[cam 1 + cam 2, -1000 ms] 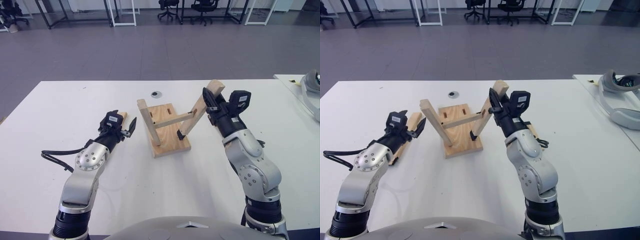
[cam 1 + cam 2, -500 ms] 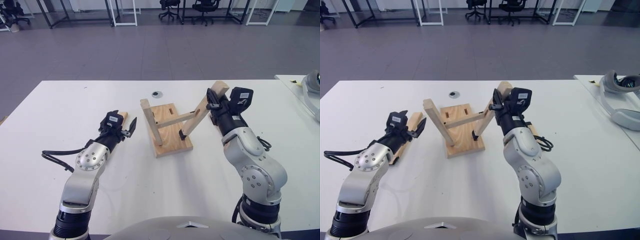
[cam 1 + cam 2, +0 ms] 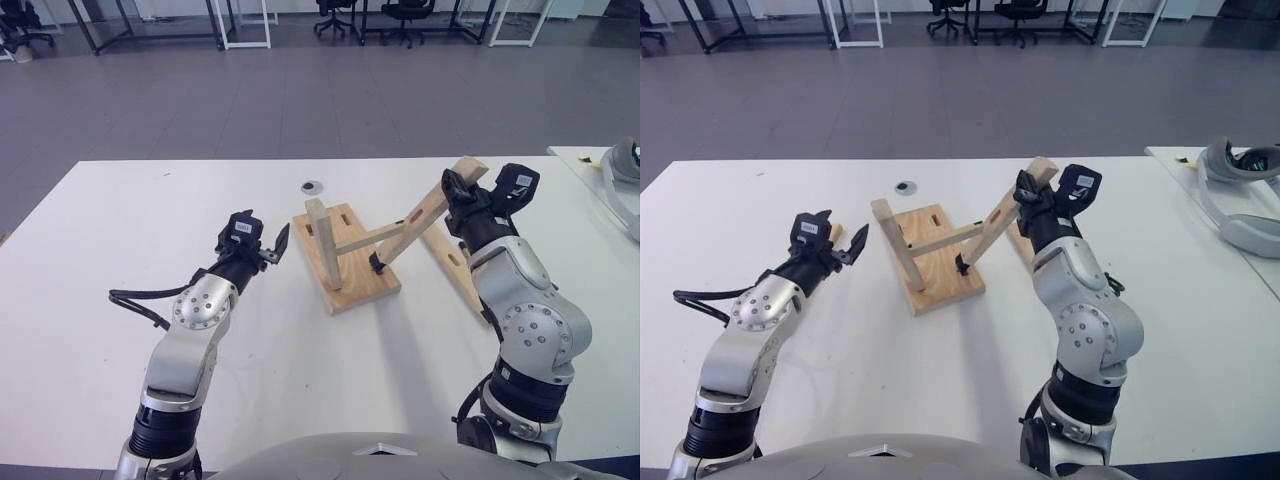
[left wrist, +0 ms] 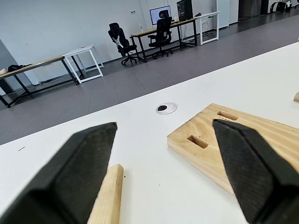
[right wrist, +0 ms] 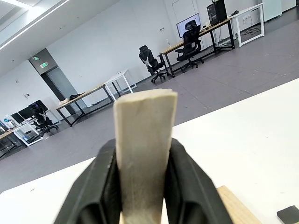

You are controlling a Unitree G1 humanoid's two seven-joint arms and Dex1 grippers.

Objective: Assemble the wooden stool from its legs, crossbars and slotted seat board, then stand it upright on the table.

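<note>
Hovering with fingers spread, our left end effector (image 3: 270, 247) sits just left of the slotted seat board (image 3: 352, 287), which lies flat on the bench (image 3: 150, 215). Farther right, our right end effector (image 3: 462, 188) pinches the top of a leg (image 3: 425, 214) slanting down toward the board; we judge this arm nearer for seating it.

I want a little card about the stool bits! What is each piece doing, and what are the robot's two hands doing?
seat board: flat on the table, slots facing up
first leg: standing on the board's left part
crossbar: fixed to the first leg, not yet to the tilted leg
tilted leg: leaning, top end pinched by the right gripper
loose leg: flat on the table, right of the board
left gripper: open, above a loose wooden piece, holding nothing
stool: not finished yet
</note>
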